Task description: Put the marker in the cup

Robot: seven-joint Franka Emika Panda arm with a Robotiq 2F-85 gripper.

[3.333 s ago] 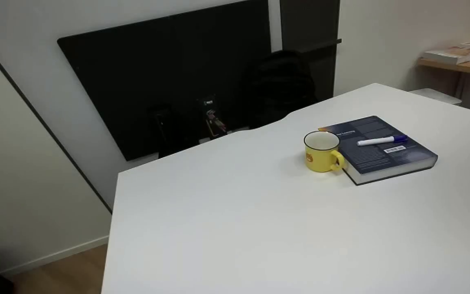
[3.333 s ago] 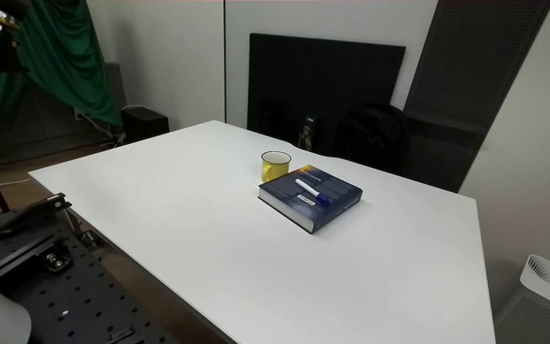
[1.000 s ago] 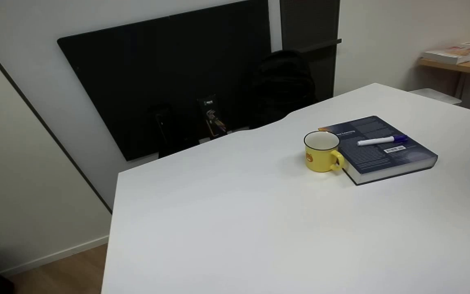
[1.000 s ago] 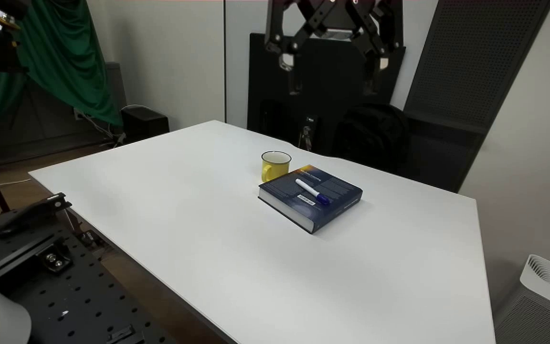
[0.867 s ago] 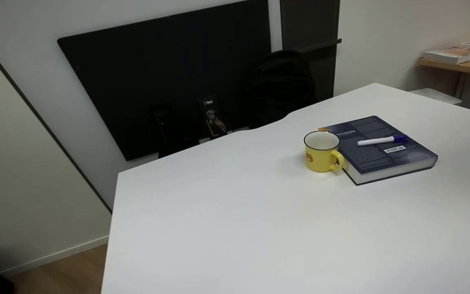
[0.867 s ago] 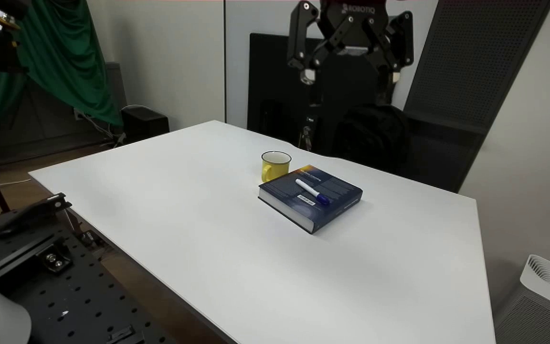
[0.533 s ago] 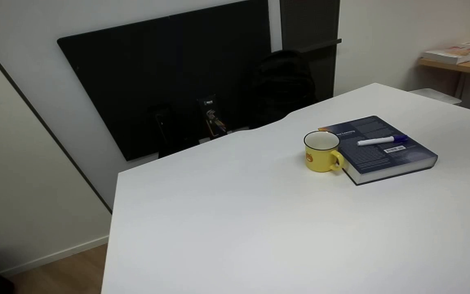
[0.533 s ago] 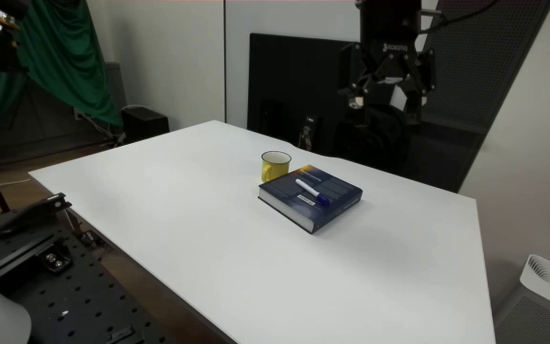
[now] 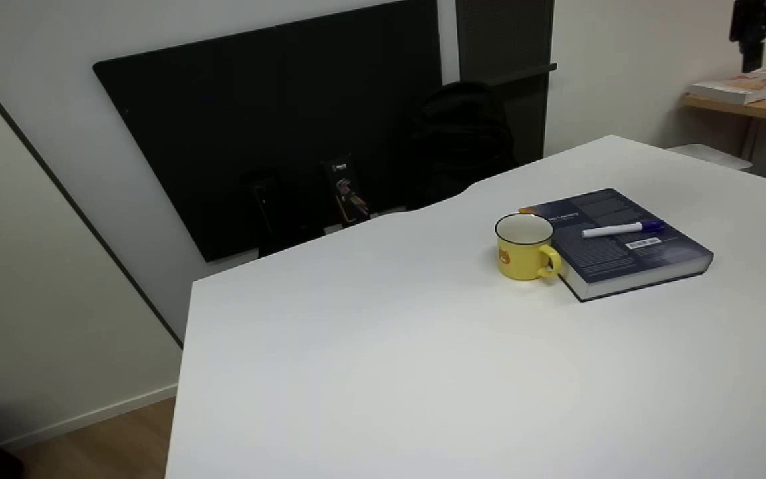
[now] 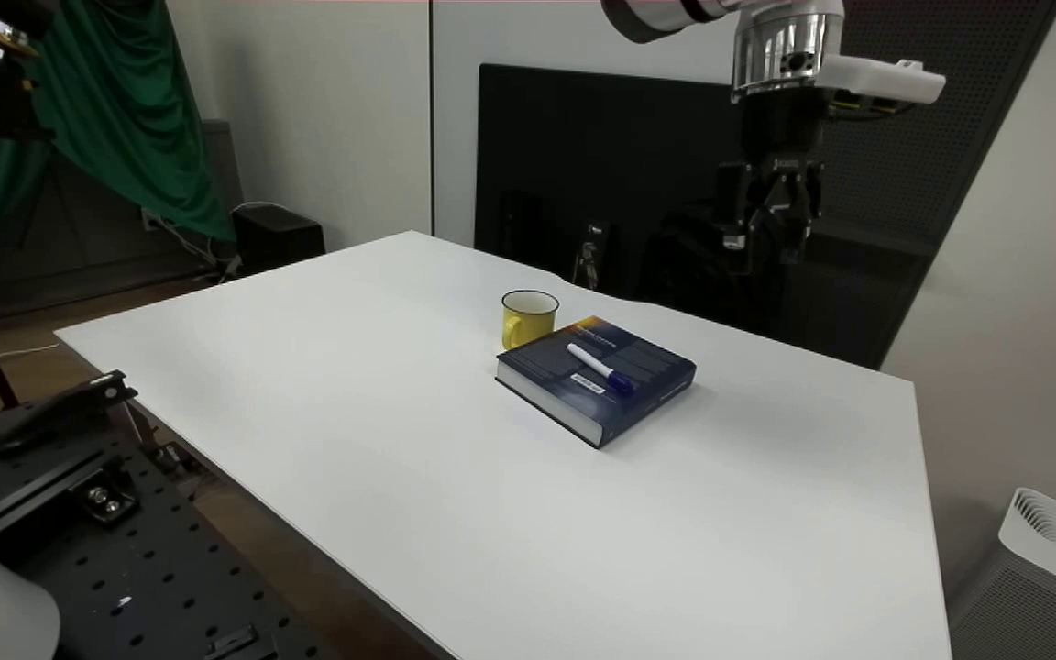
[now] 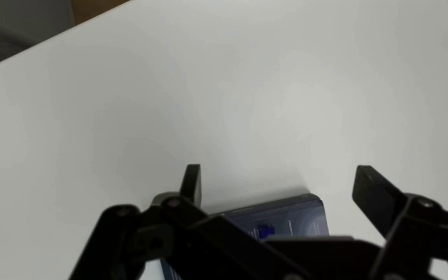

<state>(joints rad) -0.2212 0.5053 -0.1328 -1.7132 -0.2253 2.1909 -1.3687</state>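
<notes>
My gripper (image 11: 277, 182) is released: its two fingers (image 11: 191, 179) stand wide apart above the smooth white table (image 11: 228, 89), off the side of the book (image 11: 303, 219) that faces away from the cup (image 9: 522, 256). In the wrist view my own dark linkages and the frame's edge take away most of the book, and only the capped end of the marker (image 11: 265, 231) peeks out. In an exterior view most of me is cut off above the fingertips (image 9: 752, 58); in an exterior view my black fingers sink into the black panel (image 10: 601, 151) behind them and are hard to trace.

The marker lies on top of the book, lower than my fingers and nearer the cup than they are. Its deep blue cap points away from the cup, its slim white barrel toward it. The book is a thick slab with a dark blue cover, pale page edges and a white barcode label beside the marker. Just beside the book the cup stands upright, squat and yellow, with a black rim, pale inside and looped handle; I cannot tell whether they touch.
</notes>
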